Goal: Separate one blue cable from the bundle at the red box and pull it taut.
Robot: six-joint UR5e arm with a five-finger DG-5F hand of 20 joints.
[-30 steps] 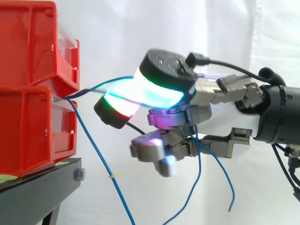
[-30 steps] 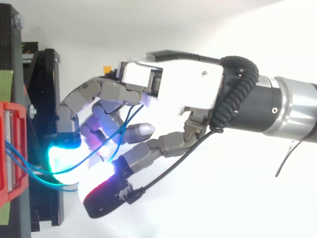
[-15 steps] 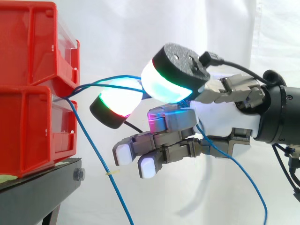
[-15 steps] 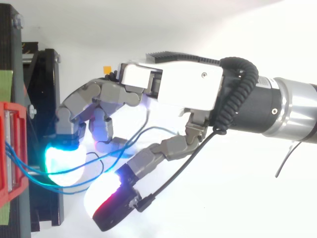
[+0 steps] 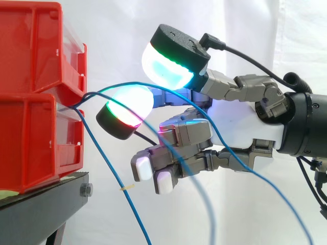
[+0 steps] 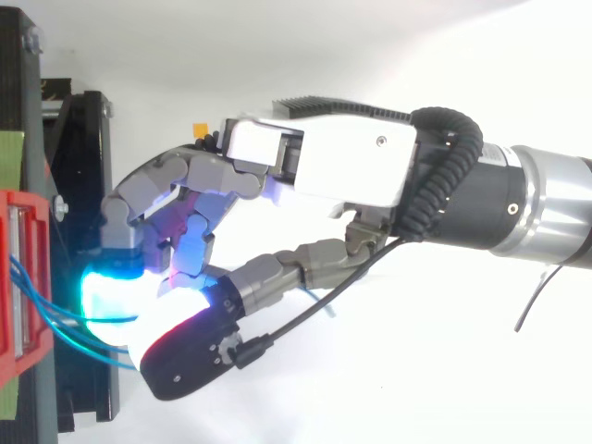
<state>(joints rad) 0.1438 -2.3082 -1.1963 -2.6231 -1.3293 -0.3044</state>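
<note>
Several thin blue cables leave the front of the lower red box (image 5: 36, 143) at the left. One blue cable (image 5: 143, 83) arcs out of it, runs through the gap between my hand's two big glowing pads and slants loosely down to the lower right. My hand (image 5: 240, 127) reaches in from the right, just short of the box. The two big pads stand apart, one above the other, and the other fingers are half bent below them, holding nothing. From above, my hand (image 6: 319, 157) has its pads close to the box (image 6: 18, 277), where the blue cables (image 6: 55, 319) come out.
A second red box (image 5: 36, 46) is stacked on the lower one, both on a black stand (image 5: 46, 204). Another blue cable (image 5: 110, 178) with a small yellow tag hangs down from the box. A white curtain is behind.
The bent fingers have let the cables go; one now hangs long to the lower right. The upper pad has lifted and moved left. From above, the thumb pad has swung in toward the other pad.
</note>
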